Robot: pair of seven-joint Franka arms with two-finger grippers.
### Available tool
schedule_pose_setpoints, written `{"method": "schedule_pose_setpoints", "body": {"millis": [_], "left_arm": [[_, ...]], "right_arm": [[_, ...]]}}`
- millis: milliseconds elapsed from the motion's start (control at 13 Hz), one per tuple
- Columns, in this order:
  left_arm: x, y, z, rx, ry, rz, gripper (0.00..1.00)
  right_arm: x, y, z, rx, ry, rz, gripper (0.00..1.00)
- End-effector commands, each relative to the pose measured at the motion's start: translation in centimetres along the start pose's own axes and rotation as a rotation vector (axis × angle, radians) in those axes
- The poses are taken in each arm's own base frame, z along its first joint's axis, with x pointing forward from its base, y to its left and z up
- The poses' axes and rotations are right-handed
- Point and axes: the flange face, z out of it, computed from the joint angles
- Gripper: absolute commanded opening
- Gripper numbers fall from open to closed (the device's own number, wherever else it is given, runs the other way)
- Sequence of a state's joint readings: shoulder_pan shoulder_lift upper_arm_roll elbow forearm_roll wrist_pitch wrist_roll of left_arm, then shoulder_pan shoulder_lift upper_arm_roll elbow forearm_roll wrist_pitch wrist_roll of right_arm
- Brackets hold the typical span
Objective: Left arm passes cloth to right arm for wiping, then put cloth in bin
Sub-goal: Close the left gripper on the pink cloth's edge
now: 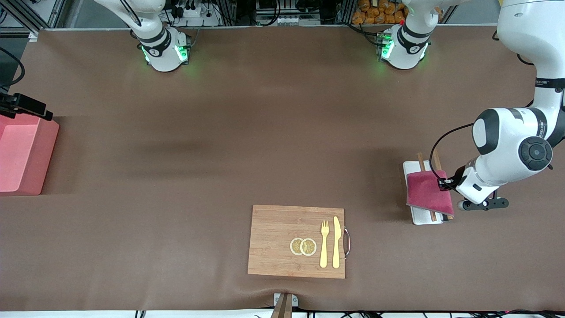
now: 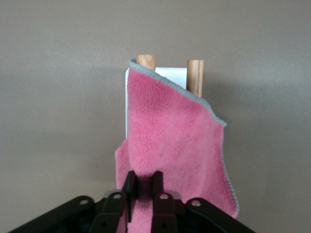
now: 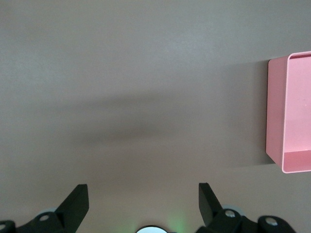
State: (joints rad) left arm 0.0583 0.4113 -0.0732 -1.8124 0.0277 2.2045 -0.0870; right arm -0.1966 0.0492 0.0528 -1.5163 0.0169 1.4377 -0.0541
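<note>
The crimson-pink cloth point(image 1: 428, 192) lies draped over a narrow white tray point(image 1: 415, 168) and two wooden sticks point(image 1: 436, 160) toward the left arm's end of the table. My left gripper point(image 1: 442, 183) is low at the cloth's edge, closing on a fold of it. In the left wrist view the cloth point(image 2: 175, 141) bunches between the fingers of the left gripper point(image 2: 142, 187). The salmon-pink bin point(image 1: 48, 154) stands at the right arm's end and shows in the right wrist view point(image 3: 274, 111). My right gripper point(image 3: 142, 191) is open and empty, high over bare table near its base, at the left edge of the front view.
A wooden board point(image 1: 278, 234) lies near the front edge, with two lemon slices point(image 1: 303, 246), a yellow fork point(image 1: 324, 243) and a knife point(image 1: 336, 240) on it. In the front view my right gripper covers the bin's farther corner. Brown mat covers the table.
</note>
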Motion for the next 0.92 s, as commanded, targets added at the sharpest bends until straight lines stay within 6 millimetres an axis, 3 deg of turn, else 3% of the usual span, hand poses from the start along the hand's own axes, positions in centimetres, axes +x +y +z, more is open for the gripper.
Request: {"method": "schedule_pose_setpoints", "body": {"millis": [0, 154, 385, 615, 846], "left_arm": [[-0.1, 0.1, 0.0, -0.001, 0.008, -0.001, 0.07], [-0.1, 0.1, -0.1, -0.001, 0.010, 0.000, 0.00], [-0.2, 0.3, -0.6, 0.000, 0.016, 0.006, 0.00], [-0.5, 1.6, -3.0, -0.004, 0.039, 0.029, 0.00], [-1.4, 6.3, -6.7, -0.033, 0.067, 0.080, 0.00]], "right_arm": [[-0.2, 0.3, -0.4, 0.018, 0.008, -0.008, 1.00], [-0.2, 0.4, -0.3, 0.015, 0.005, -0.006, 1.00], [-0.3, 0.9, -0.4, 0.016, 0.000, 0.002, 1.00], [-0.6, 1.6, -0.1, 0.020, -0.023, 0.014, 1.00], [-0.8, 1.6, -0.4, 0.018, -0.019, 0.015, 1.00]]}}
